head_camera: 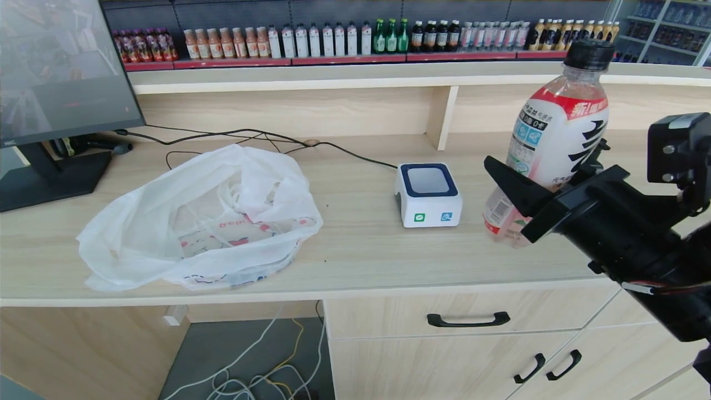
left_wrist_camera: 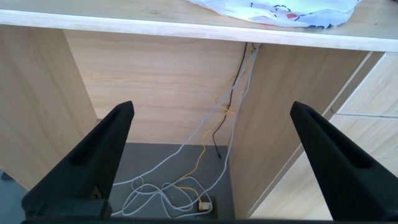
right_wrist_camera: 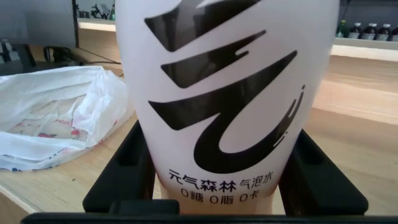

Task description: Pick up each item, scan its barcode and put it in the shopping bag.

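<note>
A drink bottle (head_camera: 547, 139) with a black cap and a white, red and black label is held upright and slightly tilted above the counter's right part, with my right gripper (head_camera: 547, 186) shut on its lower half. Up close, the bottle (right_wrist_camera: 227, 93) sits between the black fingers (right_wrist_camera: 121, 168). The white scanner (head_camera: 427, 194) with a dark window stands on the counter just left of the bottle. The white shopping bag (head_camera: 205, 219) lies open on the counter's left half, something printed inside it. My left gripper (left_wrist_camera: 211, 162) hangs open higher than the counter top, out past its front edge, nothing between its fingers.
A monitor (head_camera: 58, 72) on a black stand occupies the counter's far left, with cables (head_camera: 250, 136) running behind the bag. A raised back shelf (head_camera: 389, 75) borders the counter. Drawers with black handles (head_camera: 469, 319) sit below. Loose cables (left_wrist_camera: 186, 180) lie on the floor under the counter.
</note>
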